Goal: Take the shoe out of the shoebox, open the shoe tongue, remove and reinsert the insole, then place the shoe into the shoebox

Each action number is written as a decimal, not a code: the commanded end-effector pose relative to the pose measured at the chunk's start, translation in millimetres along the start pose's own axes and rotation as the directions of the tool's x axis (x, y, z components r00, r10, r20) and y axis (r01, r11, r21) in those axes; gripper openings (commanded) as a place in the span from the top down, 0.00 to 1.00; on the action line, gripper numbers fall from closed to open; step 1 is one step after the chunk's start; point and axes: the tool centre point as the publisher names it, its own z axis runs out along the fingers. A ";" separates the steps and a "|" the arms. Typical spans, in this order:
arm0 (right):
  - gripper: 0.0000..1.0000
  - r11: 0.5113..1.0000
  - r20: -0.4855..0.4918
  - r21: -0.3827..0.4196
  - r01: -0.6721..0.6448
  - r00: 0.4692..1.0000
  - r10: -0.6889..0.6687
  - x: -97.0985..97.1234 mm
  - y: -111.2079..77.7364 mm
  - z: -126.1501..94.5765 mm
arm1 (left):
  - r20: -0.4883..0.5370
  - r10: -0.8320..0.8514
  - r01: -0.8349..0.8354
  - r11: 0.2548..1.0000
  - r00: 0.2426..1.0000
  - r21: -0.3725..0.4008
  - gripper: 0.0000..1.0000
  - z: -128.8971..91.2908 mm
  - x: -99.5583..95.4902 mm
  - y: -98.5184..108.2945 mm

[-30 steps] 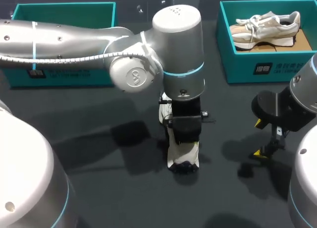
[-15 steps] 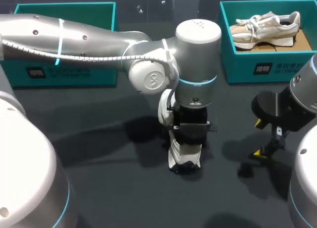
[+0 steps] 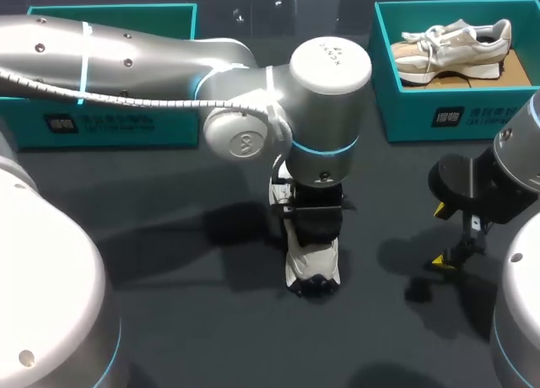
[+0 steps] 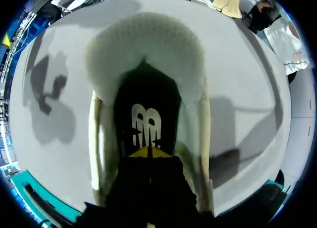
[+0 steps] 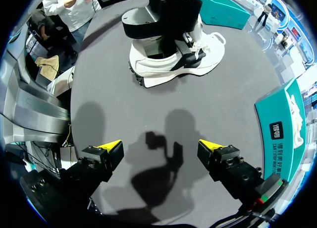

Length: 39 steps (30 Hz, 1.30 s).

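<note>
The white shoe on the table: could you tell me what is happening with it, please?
The left gripper is down inside the white shoe resting on the table, jaws closed above its insole. The right gripper hovers open off to the side. A second shoe lies in the teal shoebox.

Dark grey table (image 3: 181, 320), soft shadows

Head view looks down on the whole desk (image 3: 202, 337); left wrist view sits close inside the shoe (image 4: 148, 59), which right wrist view shares from farther off.
</note>
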 end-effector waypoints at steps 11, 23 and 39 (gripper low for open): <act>0.00 1.000 0.004 -0.001 0.001 1.000 -0.001 2.1 -1.1 0.2 | 0.163 0.042 -0.056 0.995 0.986 0.080 1.00 -37.6 -7.4 -19.7; 0.00 1.000 0.004 -0.001 0.001 1.000 -0.001 2.1 -1.1 0.2 | 0.086 0.079 -0.098 0.963 0.993 0.250 1.00 6.0 -20.6 -54.0; 0.00 1.000 0.004 -0.001 0.001 1.000 -0.001 2.1 -1.1 0.2 | 0.039 0.038 -0.040 0.998 0.999 0.048 1.00 -4.7 7.0 -21.0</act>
